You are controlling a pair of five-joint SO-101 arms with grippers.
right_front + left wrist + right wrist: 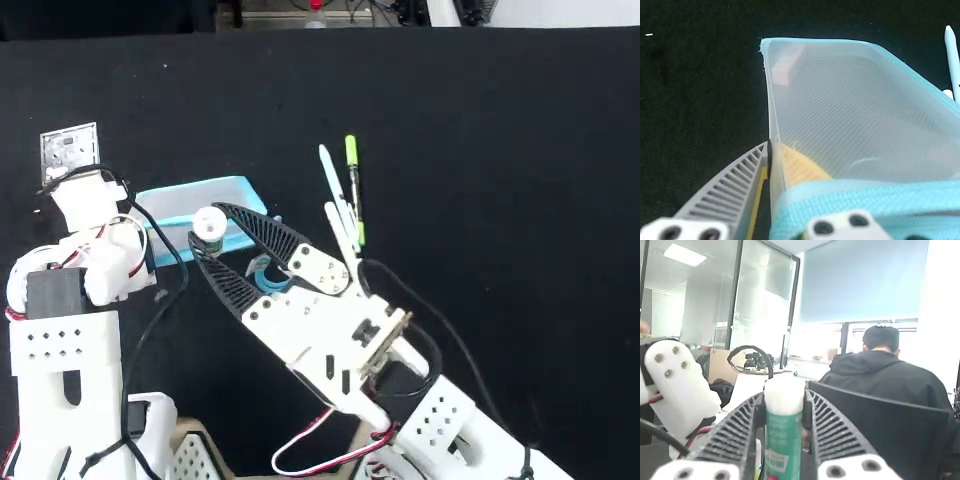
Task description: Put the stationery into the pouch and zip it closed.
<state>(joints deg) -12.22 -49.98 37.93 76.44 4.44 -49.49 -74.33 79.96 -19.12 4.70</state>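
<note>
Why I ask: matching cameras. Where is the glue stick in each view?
High view: glue stick left of centre, in the right pincer, by the pouch.
Right wrist view: glue stick clamped between the pincer's fingers.
Left wrist view: the left pincer grips the pouch.
Landmark: pouch, high and left wrist.

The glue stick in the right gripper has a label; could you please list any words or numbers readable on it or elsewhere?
Glue stick label: white print on green, too blurred to read.
Square tag on the table: pattern, nothing legible.
Pouch: no print seen.
</note>
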